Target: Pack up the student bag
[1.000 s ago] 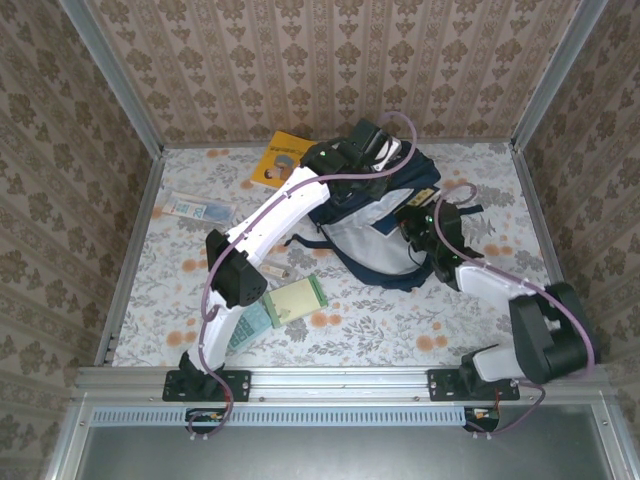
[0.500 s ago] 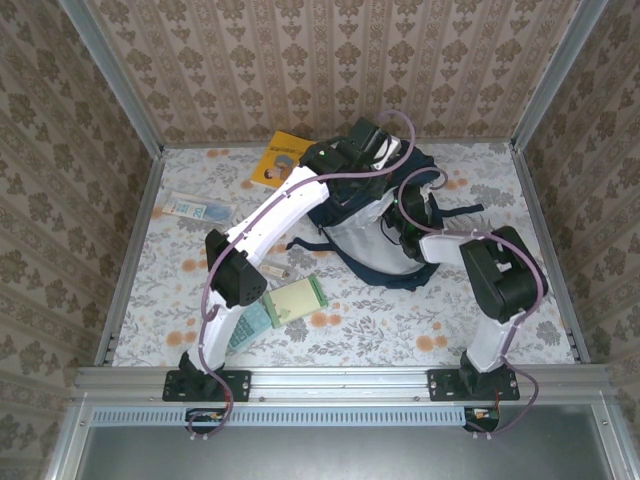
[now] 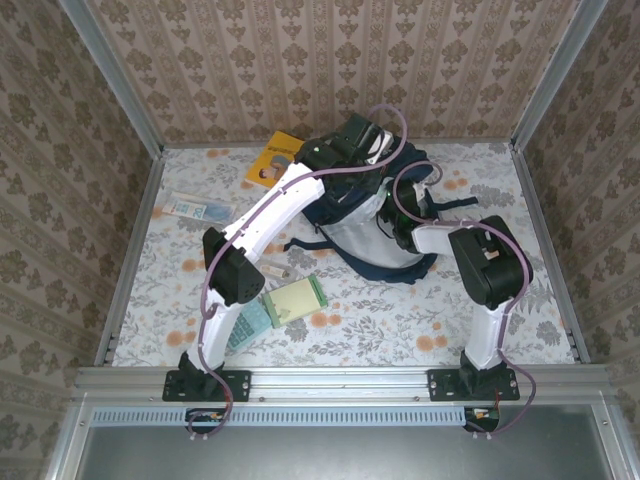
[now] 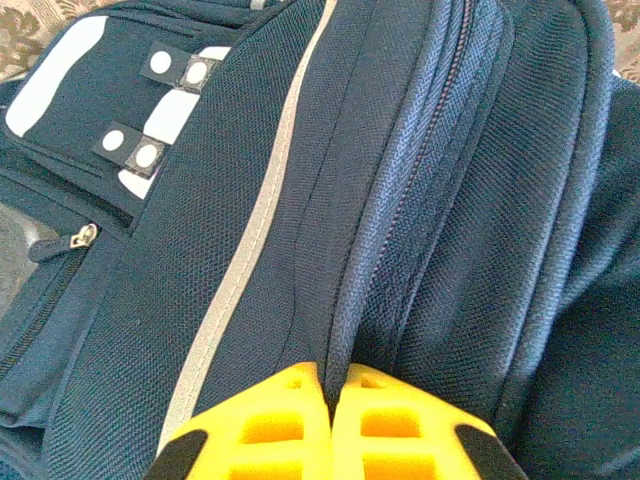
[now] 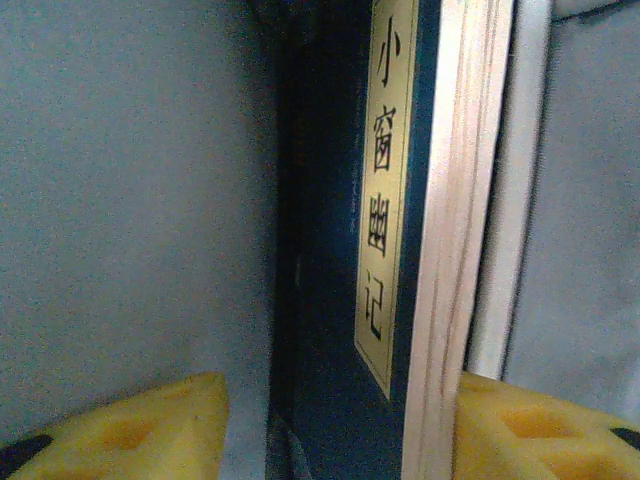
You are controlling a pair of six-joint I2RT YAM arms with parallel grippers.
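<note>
The student bag lies at the far middle of the table, where the left gripper pinches a fabric fold beside its zipper and the right gripper has its fingers spread apart around an upright book.

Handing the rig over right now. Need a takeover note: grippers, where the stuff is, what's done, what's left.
Left gripper: shut, pinching student bag fabric beside a zipper.
Right gripper: open, down inside the bag, fingers either side of a book standing on edge; not gripping it.
Done: that book is in the bag.
Left: on the table outside the bag lie an orange book, a blue-white packet, a green notebook and a teal item. These probably go in next; closing the bag likely comes last.
</note>
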